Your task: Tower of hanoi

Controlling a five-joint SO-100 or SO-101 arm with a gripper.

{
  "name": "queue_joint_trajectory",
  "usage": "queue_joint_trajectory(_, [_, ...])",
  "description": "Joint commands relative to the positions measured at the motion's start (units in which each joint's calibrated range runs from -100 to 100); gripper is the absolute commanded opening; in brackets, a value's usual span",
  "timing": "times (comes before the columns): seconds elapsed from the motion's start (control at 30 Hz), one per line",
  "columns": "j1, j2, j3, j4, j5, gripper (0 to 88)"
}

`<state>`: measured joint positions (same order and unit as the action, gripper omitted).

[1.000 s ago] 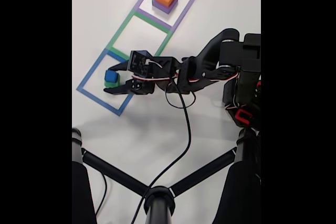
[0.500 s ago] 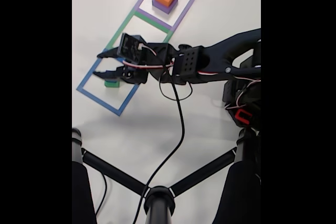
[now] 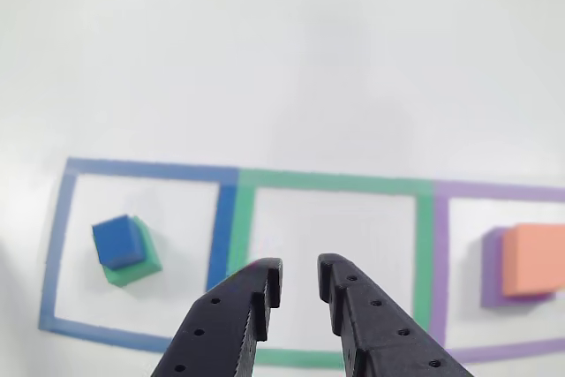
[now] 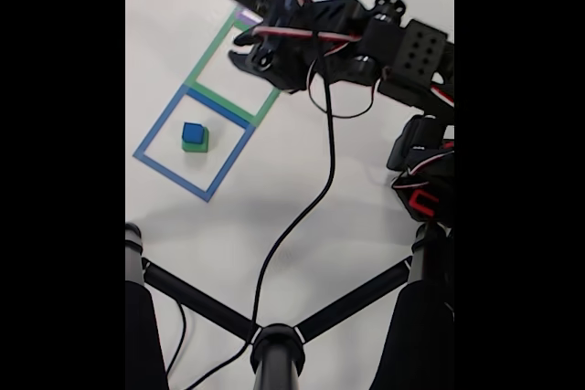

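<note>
Now: gripper point(image 3: 300, 278), fingers a narrow gap apart and holding nothing, has lifted off the blue square point(image 4: 193, 141) and hangs over the green square point(image 3: 334, 267). Blue cube point(image 3: 119, 241) left sitting on green cube point(image 3: 141, 259) there. Orange cube point(image 3: 533, 259) atop purple cube point(image 3: 493, 269) in purple square point(image 3: 499, 192). Likely one move finished; next pick pending.

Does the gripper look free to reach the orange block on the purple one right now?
Probably yes. The gripper is open, holds nothing, and hangs over the green square. The orange block on the purple block sits uncovered in the next square, with nothing between.
</note>
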<state>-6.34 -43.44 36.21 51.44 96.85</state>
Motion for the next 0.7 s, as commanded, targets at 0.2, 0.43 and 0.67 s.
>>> queue_joint_trajectory(0.2, [9.59,-1.68,-31.80,29.05,-8.24,0.0])
queue_joint_trajectory(0.43, [16.07,1.85,-44.61,38.52,-7.88,0.0])
queue_joint_trajectory(0.67, [25.29,1.45,-37.61,35.69,3.15,3.6])
